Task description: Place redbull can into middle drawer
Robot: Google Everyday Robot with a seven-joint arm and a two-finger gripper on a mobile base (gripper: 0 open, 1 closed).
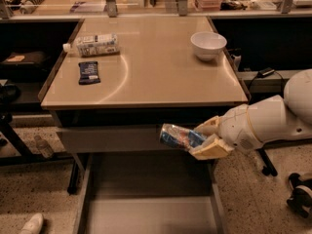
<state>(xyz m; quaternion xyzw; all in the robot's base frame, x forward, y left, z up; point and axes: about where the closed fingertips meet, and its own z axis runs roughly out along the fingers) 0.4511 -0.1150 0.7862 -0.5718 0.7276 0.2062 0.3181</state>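
Observation:
My gripper (207, 139) is shut on the redbull can (179, 136), a slim blue-and-silver can held lying sideways. It hangs in front of the table's front edge, over the right part of the open middle drawer (146, 213). The drawer is a wide grey tray pulled out below the table, with a plain flat floor. My white arm (273, 121) reaches in from the right.
On the tabletop (161, 67) lie a white-labelled clear bottle (92, 45), a dark-blue snack bar (88, 72) and a white bowl (208, 45). A grey front panel (107, 139) sits just under the table edge. Chair wheels (300, 199) stand on the floor at right.

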